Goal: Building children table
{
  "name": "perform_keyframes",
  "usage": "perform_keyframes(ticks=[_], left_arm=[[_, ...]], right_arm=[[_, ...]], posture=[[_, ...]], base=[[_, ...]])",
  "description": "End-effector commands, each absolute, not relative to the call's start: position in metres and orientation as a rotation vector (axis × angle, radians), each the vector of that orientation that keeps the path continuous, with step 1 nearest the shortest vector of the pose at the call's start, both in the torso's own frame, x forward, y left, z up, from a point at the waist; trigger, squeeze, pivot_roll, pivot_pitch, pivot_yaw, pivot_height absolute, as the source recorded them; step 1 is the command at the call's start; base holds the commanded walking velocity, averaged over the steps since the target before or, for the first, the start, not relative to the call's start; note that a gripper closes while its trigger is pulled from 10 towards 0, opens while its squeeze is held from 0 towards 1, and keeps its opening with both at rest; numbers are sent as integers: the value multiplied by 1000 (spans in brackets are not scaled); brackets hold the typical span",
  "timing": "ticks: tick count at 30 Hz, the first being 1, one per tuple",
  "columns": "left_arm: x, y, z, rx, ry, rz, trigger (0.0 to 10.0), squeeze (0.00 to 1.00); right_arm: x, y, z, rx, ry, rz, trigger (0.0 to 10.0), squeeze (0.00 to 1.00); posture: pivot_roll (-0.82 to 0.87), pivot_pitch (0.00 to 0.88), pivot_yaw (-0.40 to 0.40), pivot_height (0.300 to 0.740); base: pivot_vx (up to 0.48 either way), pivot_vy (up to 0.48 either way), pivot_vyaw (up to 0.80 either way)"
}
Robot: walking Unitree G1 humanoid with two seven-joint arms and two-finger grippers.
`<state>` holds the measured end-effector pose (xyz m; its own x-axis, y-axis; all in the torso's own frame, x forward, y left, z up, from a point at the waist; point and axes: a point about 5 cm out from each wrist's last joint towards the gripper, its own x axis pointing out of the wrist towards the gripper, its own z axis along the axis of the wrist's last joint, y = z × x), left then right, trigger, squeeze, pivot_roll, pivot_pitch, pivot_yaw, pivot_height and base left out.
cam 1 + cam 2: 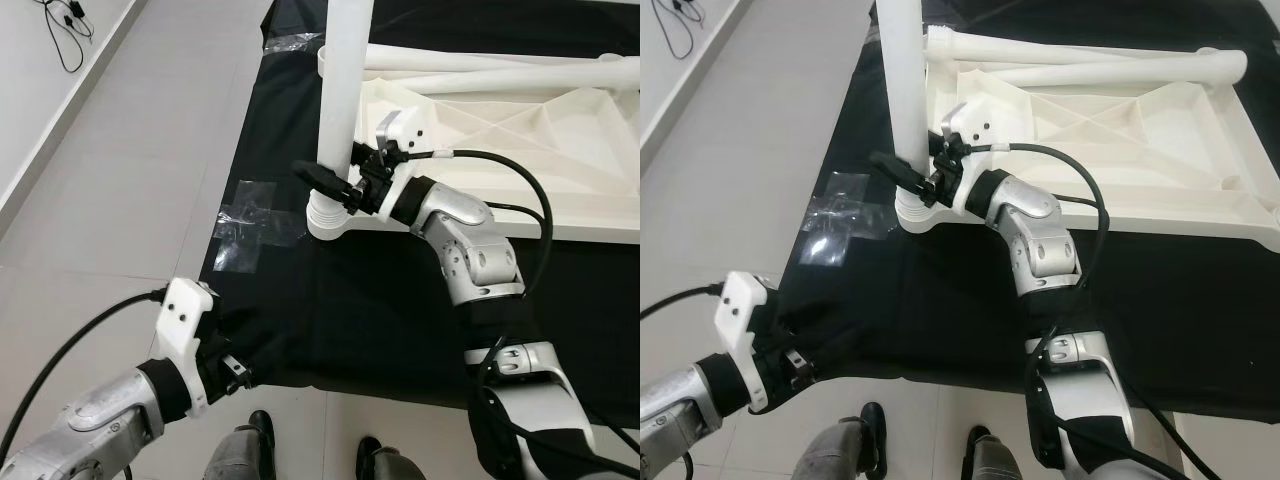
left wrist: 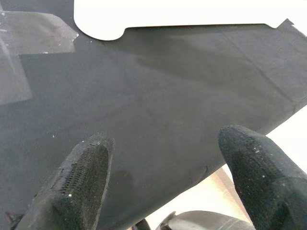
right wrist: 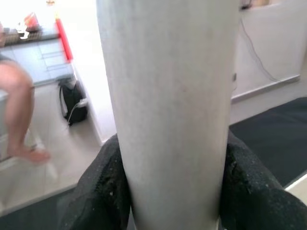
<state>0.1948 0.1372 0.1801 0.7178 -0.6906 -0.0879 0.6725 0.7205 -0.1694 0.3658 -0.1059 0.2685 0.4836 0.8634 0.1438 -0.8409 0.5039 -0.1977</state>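
Observation:
A white children's tabletop (image 1: 520, 130) lies upside down on a black cloth (image 1: 380, 310). One white table leg (image 1: 342, 90) stands upright in the corner socket (image 1: 330, 218) nearest me. My right gripper (image 1: 335, 185) is shut on this leg just above the socket; in the right wrist view the leg (image 3: 168, 110) sits between both black fingers (image 3: 103, 191). Other white legs (image 1: 1090, 60) lie across the far side of the tabletop. My left gripper (image 2: 168, 167) hangs open over the cloth's near edge, holding nothing.
Clear tape patches (image 1: 245, 225) lie on the cloth's left side. A black cable (image 1: 65, 30) lies by the wall at far left. A person's feet (image 1: 260, 430) stand at the cloth's near edge. A person's bare leg (image 3: 19, 120) shows in the background.

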Motion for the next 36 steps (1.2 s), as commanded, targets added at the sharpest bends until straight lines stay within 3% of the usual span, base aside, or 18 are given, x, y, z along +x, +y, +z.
perform_keyframes(ticks=[1, 9, 11, 13, 15, 16, 17, 19, 24, 25, 26, 27, 30, 31, 36], left_arm=[[193, 137, 179, -110, 125, -713, 10000, 0], [197, 144, 178, -35, 72, -613, 10000, 0], [197, 147, 183, 23, 39, -575, 10000, 0], [197, 149, 188, 55, 0, -540, 10000, 0], [197, 149, 188, 55, 0, -540, 10000, 0], [196, 148, 189, 55, -12, -532, 10000, 0], [196, 148, 189, 55, -12, -532, 10000, 0], [196, 143, 182, 42, 0, -564, 10000, 0], [198, 133, 167, 19, 33, -621, 10000, 0], [200, 131, 161, 9, 41, -626, 10000, 0], [200, 131, 161, 9, 41, -626, 10000, 0], [201, 130, 154, -7, 52, -618, 10000, 0], [204, 128, 146, -40, 59, -595, 10000, 0], [205, 126, 143, -46, 58, -589, 10000, 0], [212, 122, 142, -33, 39, -596, 10000, 0]], right_arm=[[367, -99, 264, -59, -224, 1128, 0, 0], [374, -108, 251, -78, -187, 1075, 0, 0], [368, -114, 233, -73, -136, 977, 0, 0], [353, -113, 196, -60, -18, 749, 0, 0], [353, -113, 196, -60, -18, 749, 0, 0], [334, -110, 166, -113, 99, 542, 0, 0], [334, -110, 166, -113, 99, 542, 0, 0], [299, -93, 141, -88, 190, 318, 0, 0], [307, -78, 143, -82, 167, 315, 0, 0], [316, -75, 149, -92, 143, 348, 824, 0], [316, -75, 149, -92, 143, 348, 824, 0], [326, -71, 159, -89, 100, 380, 10000, 0], [337, -68, 174, -72, 44, 420, 10000, 0], [341, -67, 183, -58, 5, 462, 10000, 1000], [347, -63, 203, 18, -95, 642, 10000, 1000]], posture=[[205, 312, -8, 740], [192, 310, -15, 740], [180, 304, -28, 740], [179, 302, -30, 740], [179, 302, -30, 740], [172, 301, -29, 740], [172, 301, -29, 740], [137, 284, -1, 740], [136, 247, -6, 740], [137, 238, -10, 740], [137, 238, -10, 740], [138, 227, -13, 740], [143, 215, -15, 740], [152, 210, -17, 740], [171, 188, -18, 740]], base=[[0, 0, 0], [0, 0, 0], [0, 0, 0], [0, 0, 0], [0, 0, 0], [0, 0, 0], [0, 0, 0], [0, 0, 0], [0, 0, 0], [0, 0, 0], [0, 0, 0], [0, 0, 0], [0, 0, 0], [0, 0, 0], [0, 0, 0]])
